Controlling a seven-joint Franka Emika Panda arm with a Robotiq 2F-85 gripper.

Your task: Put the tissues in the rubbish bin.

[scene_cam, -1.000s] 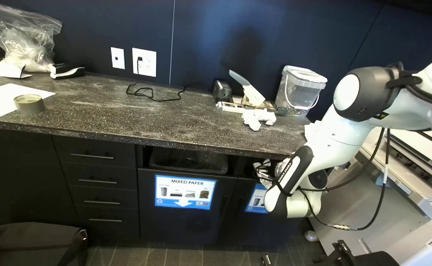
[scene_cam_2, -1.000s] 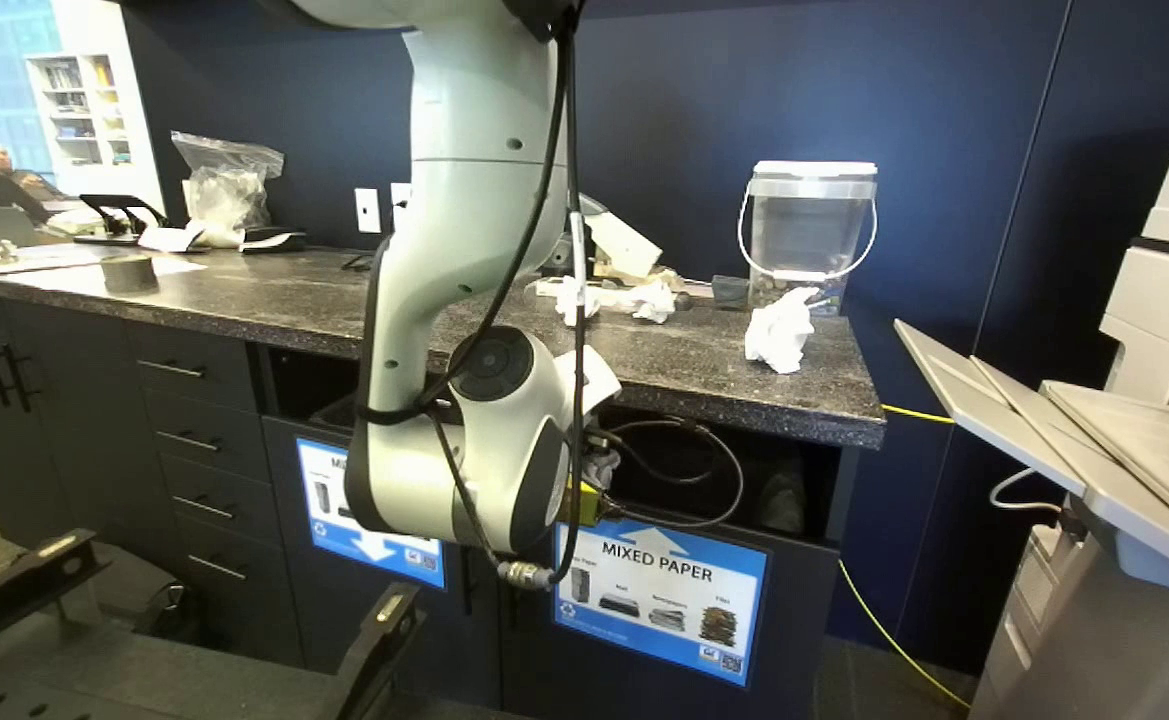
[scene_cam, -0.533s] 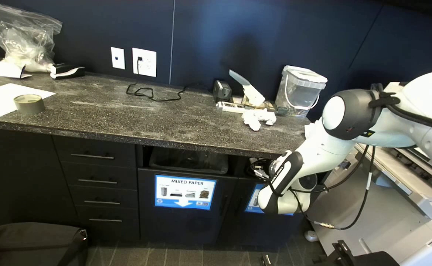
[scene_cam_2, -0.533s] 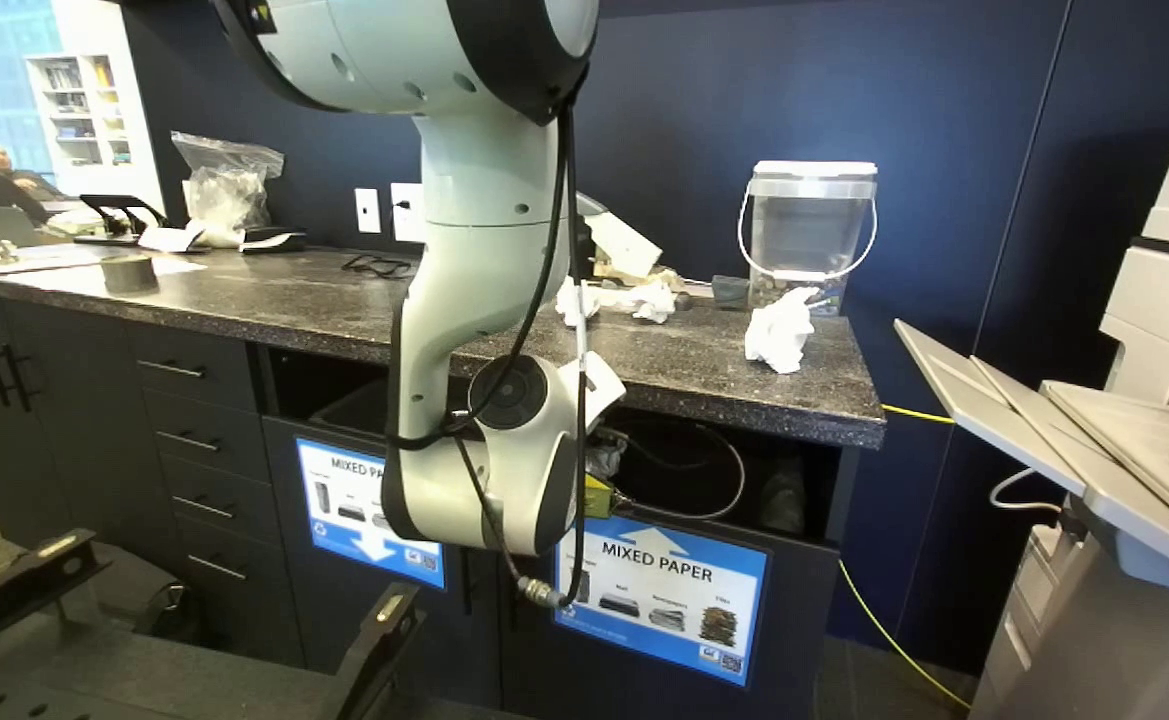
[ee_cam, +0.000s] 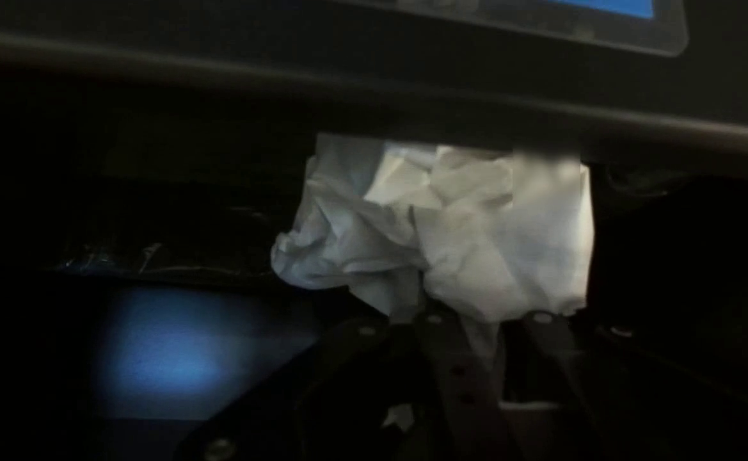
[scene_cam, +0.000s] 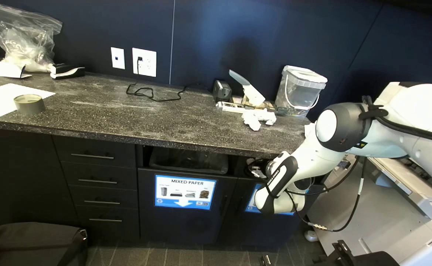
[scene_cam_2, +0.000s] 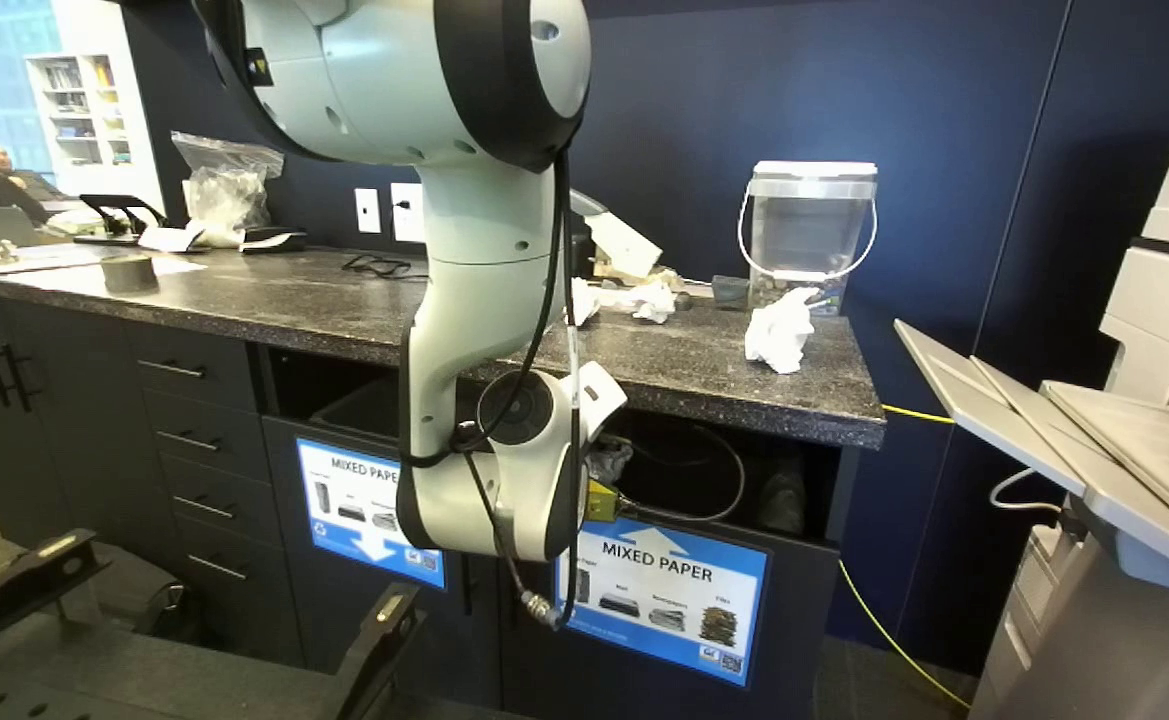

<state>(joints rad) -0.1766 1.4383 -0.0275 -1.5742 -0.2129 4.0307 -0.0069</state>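
Our arm (scene_cam_2: 489, 230) has come lower since a second ago; the crumpled tissue (ee_cam: 463, 237) is inside the mixed-paper bin (scene_cam_2: 796, 600), at twelve o'clock from our gripper (ee_cam: 489, 315). We can see it between our fingers; release seems next.

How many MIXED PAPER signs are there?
2: the down-arrow sign beside the drawers; the up-arrow sign, right of it in both exterior views. Others may be hidden.

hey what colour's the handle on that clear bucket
The handle is white, seen best in an exterior view.
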